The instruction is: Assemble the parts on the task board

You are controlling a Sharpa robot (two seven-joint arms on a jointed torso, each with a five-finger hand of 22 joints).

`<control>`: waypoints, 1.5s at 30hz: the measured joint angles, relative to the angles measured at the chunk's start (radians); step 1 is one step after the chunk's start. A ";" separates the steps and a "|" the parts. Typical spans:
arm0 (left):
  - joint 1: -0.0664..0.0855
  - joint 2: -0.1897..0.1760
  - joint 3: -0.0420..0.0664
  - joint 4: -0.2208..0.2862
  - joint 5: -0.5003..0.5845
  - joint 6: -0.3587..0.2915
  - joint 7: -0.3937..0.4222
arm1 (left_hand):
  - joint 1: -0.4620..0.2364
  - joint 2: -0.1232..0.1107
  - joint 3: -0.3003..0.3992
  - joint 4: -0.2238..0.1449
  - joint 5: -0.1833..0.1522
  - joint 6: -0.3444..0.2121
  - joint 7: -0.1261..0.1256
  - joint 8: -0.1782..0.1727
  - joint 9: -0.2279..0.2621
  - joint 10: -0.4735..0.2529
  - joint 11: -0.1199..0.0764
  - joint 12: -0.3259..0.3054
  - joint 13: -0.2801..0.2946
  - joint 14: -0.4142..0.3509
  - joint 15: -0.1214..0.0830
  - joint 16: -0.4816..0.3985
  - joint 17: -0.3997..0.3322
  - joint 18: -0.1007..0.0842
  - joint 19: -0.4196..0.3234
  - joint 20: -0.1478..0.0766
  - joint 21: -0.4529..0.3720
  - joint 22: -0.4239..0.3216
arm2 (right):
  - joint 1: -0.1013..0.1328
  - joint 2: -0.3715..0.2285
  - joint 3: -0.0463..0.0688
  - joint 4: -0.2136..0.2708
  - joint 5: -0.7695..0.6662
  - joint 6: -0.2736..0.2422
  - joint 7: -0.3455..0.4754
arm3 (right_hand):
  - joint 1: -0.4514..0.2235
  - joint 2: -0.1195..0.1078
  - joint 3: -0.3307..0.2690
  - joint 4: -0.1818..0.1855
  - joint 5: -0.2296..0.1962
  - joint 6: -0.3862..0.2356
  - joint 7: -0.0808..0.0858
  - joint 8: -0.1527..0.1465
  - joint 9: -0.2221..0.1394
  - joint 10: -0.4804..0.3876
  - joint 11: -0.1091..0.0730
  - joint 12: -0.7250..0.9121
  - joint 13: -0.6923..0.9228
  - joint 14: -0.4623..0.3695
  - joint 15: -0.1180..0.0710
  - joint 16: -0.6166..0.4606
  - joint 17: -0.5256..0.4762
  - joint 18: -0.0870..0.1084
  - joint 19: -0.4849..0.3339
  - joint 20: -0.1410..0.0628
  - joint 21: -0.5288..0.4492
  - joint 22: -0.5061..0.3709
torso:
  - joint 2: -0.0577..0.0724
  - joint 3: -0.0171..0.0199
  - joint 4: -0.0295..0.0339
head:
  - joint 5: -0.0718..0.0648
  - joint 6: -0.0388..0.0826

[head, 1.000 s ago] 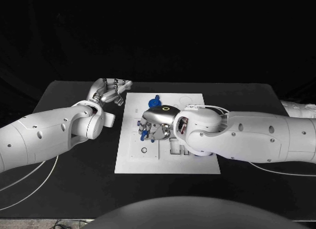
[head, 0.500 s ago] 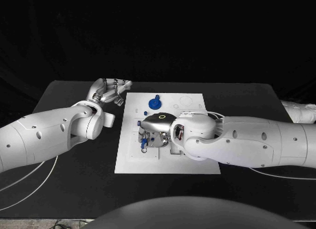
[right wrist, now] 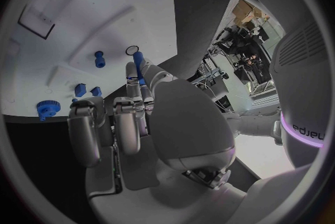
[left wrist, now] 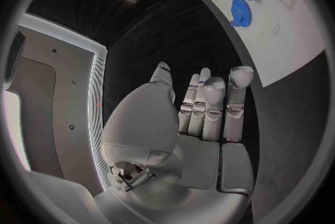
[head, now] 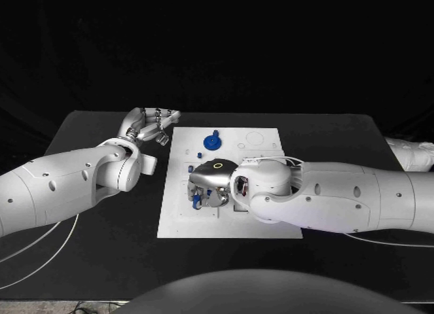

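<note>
Metallic fingers (right wrist: 134, 102) of the right hand (head: 213, 180) pinch a slim blue peg (right wrist: 139, 63); left hand (head: 150, 124) open.

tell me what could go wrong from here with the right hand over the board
The right hand pinches a slim blue peg only at its fingertips; it might tilt or slip before reaching the small round hole nearby. In the head view the hand covers that spot, so a misalignment may go unseen. The left hand hovers beside the task board, not on it, so a downward push could shift the board.
</note>
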 measured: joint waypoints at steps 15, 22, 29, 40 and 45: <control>0.000 -0.002 0.000 0.001 0.000 0.000 0.000 | 0.000 0.000 0.000 0.000 0.000 0.000 0.000 0.000 0.000 0.000 0.000 0.000 0.000 0.000 0.000 0.000 -0.001 0.000 0.000 0.000 0.000 0.000 | -0.001 0.010 0.000 -0.001 -0.056 0.020 -0.002 | 0.000 0.000 0.003 -0.003 -0.002 -0.003 0.003 0.000 0.000 0.000 0.000 0.000 0.000 -0.004 0.004 0.000 0.000 0.000 0.000 0.008 0.000 0.000 | 0.000 -0.0003 -0.0004 | -0.005 0.000; 0.000 -0.002 0.000 0.000 0.000 0.000 0.000 | 0.000 0.000 0.000 0.000 0.000 0.000 0.000 0.000 0.000 0.000 0.000 0.000 0.000 0.000 0.000 0.000 -0.001 0.000 0.000 0.000 0.000 0.000 | -0.001 0.009 0.000 -0.001 -0.084 0.030 -0.007 | 0.000 0.000 0.003 -0.003 -0.002 -0.004 0.005 0.000 -0.002 -0.004 0.004 0.000 0.000 -0.004 0.004 0.000 0.000 0.000 0.000 0.008 0.000 0.000 | 0.000 0.0002 0.0002 | -0.004 0.000; 0.000 -0.002 0.000 0.000 0.000 0.000 0.000 | 0.000 0.000 0.000 0.000 0.000 0.000 0.000 0.000 0.000 0.000 0.000 0.000 0.000 0.000 0.000 0.000 -0.001 0.000 0.000 0.000 0.000 0.000 | -0.001 0.010 0.000 0.000 -0.101 0.039 -0.014 | 0.000 0.000 0.003 -0.003 0.001 -0.006 0.006 -0.003 -0.004 -0.007 0.000 0.000 0.000 -0.004 0.004 0.000 0.000 0.000 0.000 0.008 0.000 0.000 | 0.000 0.0007 0.0004 | -0.004 0.000; 0.000 -0.001 0.000 -0.001 0.000 0.001 0.000 | 0.000 0.000 0.000 0.000 0.000 0.000 0.000 0.000 0.000 0.000 0.000 0.000 0.000 0.000 0.000 0.000 0.000 0.000 0.000 0.000 0.000 0.000 | -0.001 0.006 0.001 0.005 -0.109 0.047 -0.018 | 0.000 0.000 0.002 -0.003 0.001 -0.004 0.007 -0.008 -0.003 -0.007 0.000 0.000 0.000 -0.004 0.004 0.000 0.000 0.000 0.000 0.008 0.000 0.000 | 0.000 -0.0003 -0.0003 | -0.008 0.000; 0.000 0.000 0.000 -0.001 0.000 0.001 0.000 | 0.000 0.000 0.000 0.000 0.000 0.000 0.000 0.000 0.000 0.000 0.000 0.000 0.000 0.000 0.000 0.000 0.000 0.000 0.000 0.000 0.000 0.000 | -0.001 0.006 0.001 0.006 -0.110 0.053 -0.018 | 0.000 0.000 0.002 -0.003 0.001 -0.001 0.007 -0.008 -0.003 -0.007 0.000 0.000 0.000 -0.004 0.004 0.000 0.000 0.000 0.000 0.008 0.000 0.000 | 0.000 -0.0003 -0.0002 | -0.009 0.000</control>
